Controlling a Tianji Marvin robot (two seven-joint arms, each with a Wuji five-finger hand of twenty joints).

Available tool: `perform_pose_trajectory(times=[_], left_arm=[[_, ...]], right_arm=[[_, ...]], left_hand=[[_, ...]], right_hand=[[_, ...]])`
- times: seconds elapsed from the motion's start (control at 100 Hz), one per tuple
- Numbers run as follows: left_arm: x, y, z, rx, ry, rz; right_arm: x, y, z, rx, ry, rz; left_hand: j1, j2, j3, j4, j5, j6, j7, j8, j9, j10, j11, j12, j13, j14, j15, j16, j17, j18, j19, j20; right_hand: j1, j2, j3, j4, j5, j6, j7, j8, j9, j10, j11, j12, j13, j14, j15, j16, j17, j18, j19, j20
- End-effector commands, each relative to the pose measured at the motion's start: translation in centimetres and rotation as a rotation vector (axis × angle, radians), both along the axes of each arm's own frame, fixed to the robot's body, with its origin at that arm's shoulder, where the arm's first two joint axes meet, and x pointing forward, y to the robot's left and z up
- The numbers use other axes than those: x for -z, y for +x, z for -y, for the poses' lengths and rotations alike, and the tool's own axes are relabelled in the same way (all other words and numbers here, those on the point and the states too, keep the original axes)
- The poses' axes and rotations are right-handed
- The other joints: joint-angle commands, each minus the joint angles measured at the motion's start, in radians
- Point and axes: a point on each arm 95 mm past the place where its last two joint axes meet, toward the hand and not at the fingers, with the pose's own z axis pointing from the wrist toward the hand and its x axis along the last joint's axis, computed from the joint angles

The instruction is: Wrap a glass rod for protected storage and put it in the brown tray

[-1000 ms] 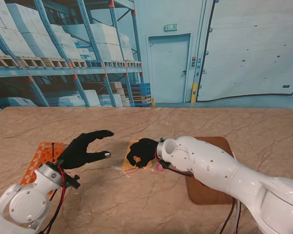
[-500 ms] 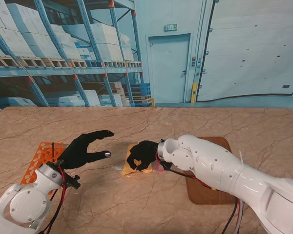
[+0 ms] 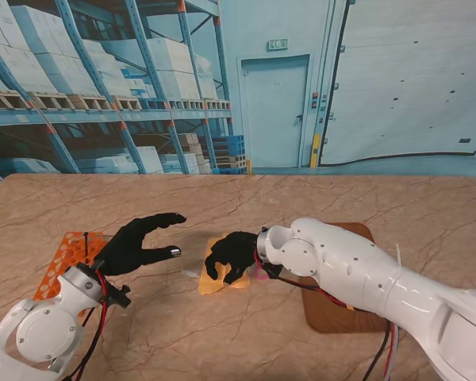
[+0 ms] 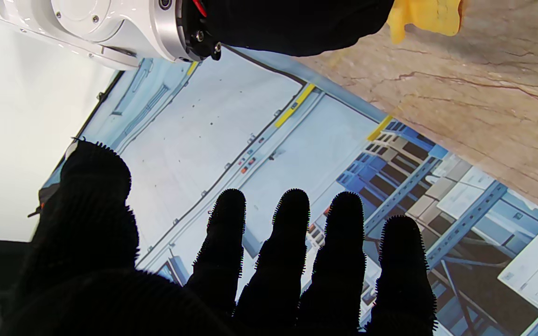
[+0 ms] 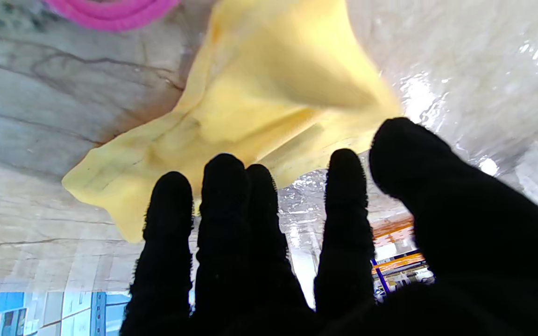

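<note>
A yellow cloth point(image 3: 222, 282) point(image 5: 259, 107) lies crumpled on the marble table in the middle of the stand view. My right hand point(image 3: 232, 255) point(image 5: 273, 242) is down at its far edge, partly closed, with the fingertips at the cloth and the thumb apart. My left hand point(image 3: 139, 242) point(image 4: 273, 261) is open above the table to the left and holds nothing. A thin pale streak point(image 3: 189, 274) lies left of the cloth; I cannot tell whether it is the glass rod. The brown tray point(image 3: 333, 313) sits to the right, mostly behind my right arm.
An orange perforated rack point(image 3: 67, 254) with a thin upright rod stands at the left, beside my left wrist. A pink ring-like thing point(image 3: 261, 275) point(image 5: 110, 11) lies just right of the cloth, by my right wrist.
The yellow cloth, bunched under the right fingers before, now lies flatter and slightly nearer to me. The right hand shifted a little with it. The left hand has not moved.
</note>
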Motion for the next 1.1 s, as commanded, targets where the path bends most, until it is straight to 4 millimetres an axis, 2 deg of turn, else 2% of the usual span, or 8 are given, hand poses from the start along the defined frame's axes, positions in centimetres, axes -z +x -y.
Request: perform_pose_trajectory(times=[0.0,0.16,0.46,0.64,0.77,0.96,1.09], left_arm=[[0.3,-0.1,0.0,0.001,0.003,-0.010],[0.3,0.0,0.1,0.000,0.003,-0.012],[0.4,0.1,0.2,0.001,0.007,-0.021],[0.5,0.1,0.1,-0.009,0.015,-0.016],[0.5,0.1,0.1,-0.015,0.019,-0.006],[0.4,-0.3,-0.5,-0.035,0.021,0.031],[0.3,-0.6,-0.8,-0.040,0.007,0.047]], right_arm=[[-0.3,-0.1,0.0,-0.003,0.000,0.017],[-1.1,-0.3,0.4,0.018,0.033,0.041],[-2.6,-0.1,0.9,0.124,0.131,0.128],[-2.7,-0.2,1.3,0.227,0.191,0.176],[-3.0,-0.6,1.9,0.317,0.256,0.185],[-4.0,-1.8,3.9,0.449,0.372,0.202],[-4.7,-3.1,5.5,0.540,0.477,0.197]], left_hand=[[0.019,0.022,-0.020,0.021,-0.002,-0.034,0.012,-0.007,0.022,-0.026,0.012,0.010,0.009,-0.028,0.007,0.011,-0.002,-0.012,0.013,0.005],[0.019,0.022,-0.021,0.021,-0.001,-0.034,0.012,-0.007,0.023,-0.025,0.013,0.010,0.010,-0.026,0.007,0.012,-0.002,-0.011,0.012,0.005],[0.020,0.027,-0.023,0.022,-0.001,-0.035,0.012,-0.007,0.023,-0.024,0.013,0.010,0.009,-0.025,0.007,0.012,-0.001,-0.012,0.012,0.005],[0.024,0.029,-0.022,0.022,-0.001,-0.035,0.012,-0.006,0.023,-0.026,0.013,0.010,0.009,-0.026,0.007,0.012,-0.002,-0.012,0.012,0.006],[0.026,0.026,-0.023,0.022,0.000,-0.033,0.013,-0.006,0.023,-0.024,0.013,0.010,0.009,-0.025,0.008,0.012,-0.002,-0.011,0.012,0.006],[0.028,0.027,-0.023,0.022,-0.001,-0.032,0.013,-0.006,0.022,-0.024,0.013,0.011,0.009,-0.026,0.008,0.012,-0.001,-0.012,0.012,0.005],[0.029,0.025,-0.024,0.022,0.000,-0.030,0.013,-0.006,0.021,-0.024,0.013,0.010,0.009,-0.026,0.008,0.012,-0.001,-0.012,0.011,0.005]], right_hand=[[-0.043,-0.057,-0.011,0.032,-0.035,0.025,-0.029,0.021,-0.033,-0.004,-0.006,0.013,-0.023,-0.023,-0.008,-0.004,-0.010,-0.024,-0.010,0.028],[-0.067,-0.025,-0.055,0.037,-0.044,0.036,-0.040,0.023,-0.043,0.000,-0.016,0.010,-0.030,-0.021,-0.020,-0.010,-0.014,-0.021,-0.020,0.029],[-0.090,0.029,-0.038,0.047,-0.019,0.051,-0.039,0.028,-0.027,0.019,-0.029,-0.006,-0.016,0.007,-0.044,-0.028,-0.008,-0.005,-0.019,0.036],[-0.127,0.041,-0.069,0.047,-0.015,0.067,-0.044,0.027,-0.022,0.035,-0.039,-0.028,-0.014,0.028,-0.055,-0.047,-0.009,0.008,-0.013,0.030],[-0.142,0.057,-0.107,0.056,-0.030,0.077,-0.055,0.025,-0.037,0.039,-0.087,-0.085,-0.026,0.047,-0.138,-0.109,-0.026,0.030,-0.035,0.001],[-0.160,0.075,-0.175,0.061,-0.110,0.097,-0.078,0.019,-0.066,0.022,-0.192,-0.182,-0.046,0.068,-0.336,-0.220,-0.066,0.080,-0.176,-0.077],[-0.161,0.079,-0.213,0.065,-0.145,0.104,-0.082,0.015,-0.066,0.015,-0.250,-0.228,-0.055,0.079,-0.447,-0.269,-0.072,0.083,-0.248,-0.106]])
